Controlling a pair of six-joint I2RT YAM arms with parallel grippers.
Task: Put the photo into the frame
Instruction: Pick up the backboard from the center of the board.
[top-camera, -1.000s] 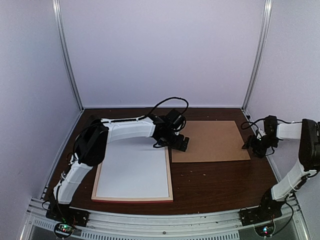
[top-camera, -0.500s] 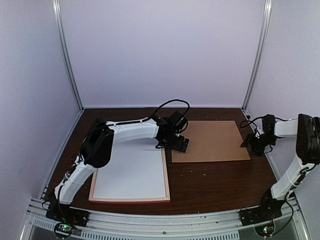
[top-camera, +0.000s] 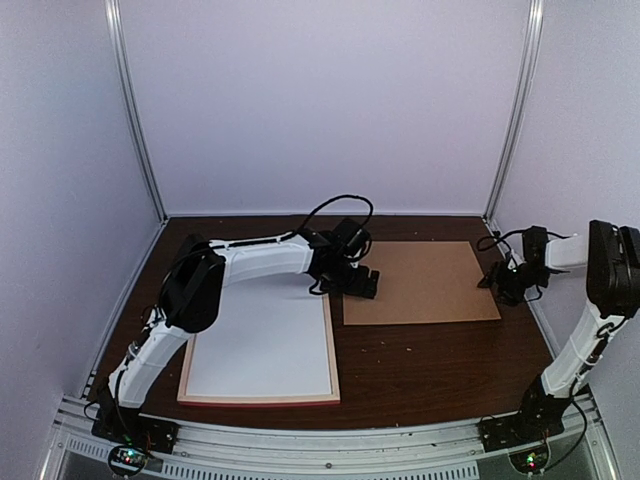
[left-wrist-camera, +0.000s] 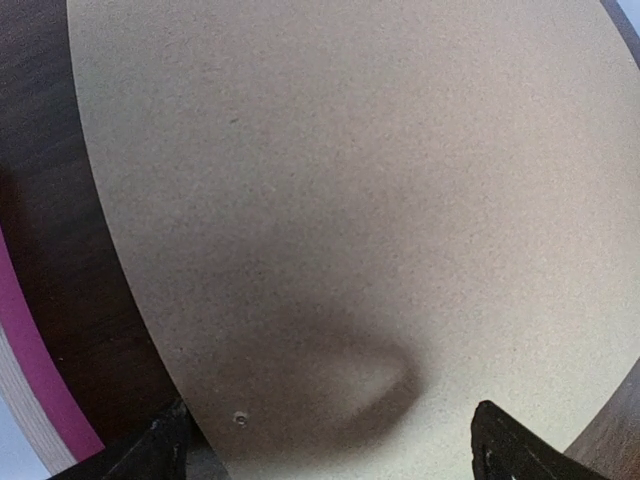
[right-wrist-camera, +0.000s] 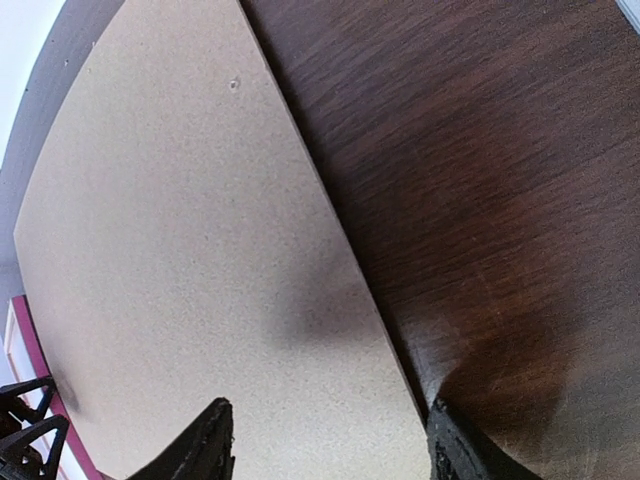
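Photo (top-camera: 260, 345) lies white-side-up inside face-down frame (top-camera: 260, 401), near-left desk (top-camera: 430, 360); left pincer (top-camera: 362, 286) wide, right pincer (top-camera: 502, 287) half-open, both empty at backing board (top-camera: 425, 285) ends, so likely the board-fitting step, next needs firm edge grips

Probably a lab: aluminium-framed white enclosure (top-camera: 320, 100) around the table (top-camera: 430, 360).

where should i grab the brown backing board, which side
Likely its right edge, from the right: the backing board lies thin and flat on the table, that edge is clear, and the right end effector straddles it. The left edge sits close to the frame.
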